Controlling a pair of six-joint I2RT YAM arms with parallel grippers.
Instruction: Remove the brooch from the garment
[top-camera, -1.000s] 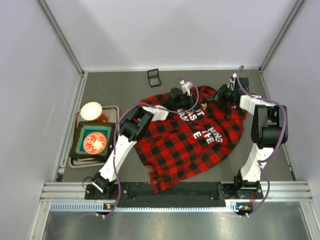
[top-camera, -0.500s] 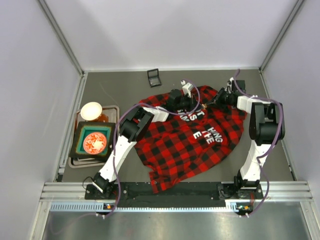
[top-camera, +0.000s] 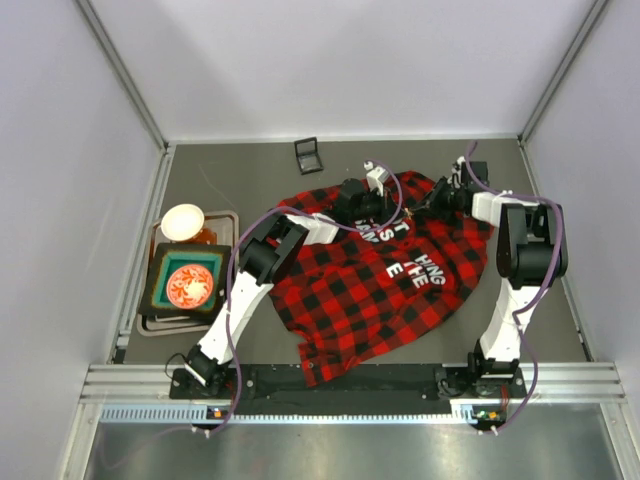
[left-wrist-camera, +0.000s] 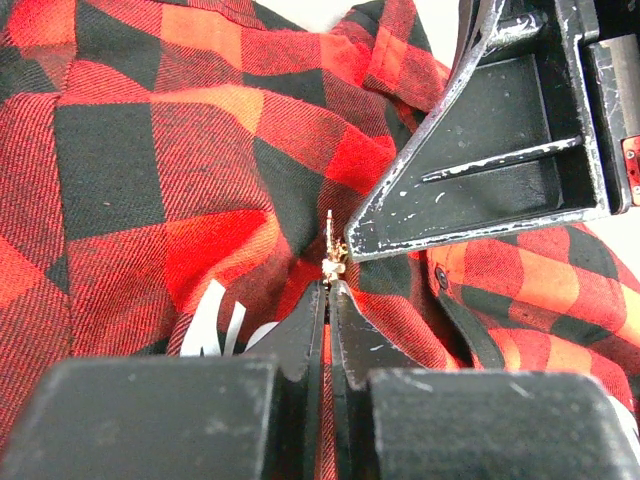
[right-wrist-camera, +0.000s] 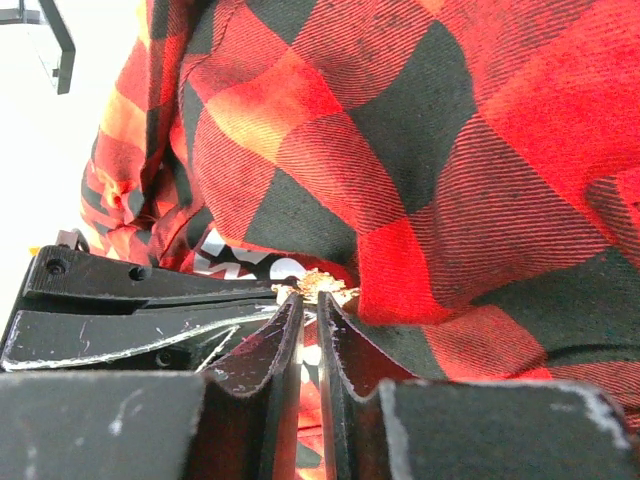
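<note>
The red-and-black plaid garment (top-camera: 380, 290) lies spread in the middle of the table. Both grippers meet over its far part near the white lettering. In the left wrist view my left gripper (left-wrist-camera: 328, 285) is shut, with the tiny brooch (left-wrist-camera: 334, 262) pinched at its tips, pale and gold-looking. The right gripper's finger (left-wrist-camera: 480, 150) touches it from the right. In the right wrist view my right gripper (right-wrist-camera: 308, 296) is closed to a narrow slit on the brooch (right-wrist-camera: 320, 283), against bunched cloth (right-wrist-camera: 420, 150). In the top view the brooch shows as a small gold speck between the grippers (top-camera: 400, 210) (top-camera: 418, 205).
A small black square box (top-camera: 309, 155) lies on the table behind the garment. At the left is a tray (top-camera: 150, 322) with a white bowl (top-camera: 183, 221) and a green-rimmed dish with a red centre (top-camera: 187, 282). Walls close three sides.
The right wrist has drawn a little closer to the left gripper. The left gripper has stayed in place. The garment lies as before.
</note>
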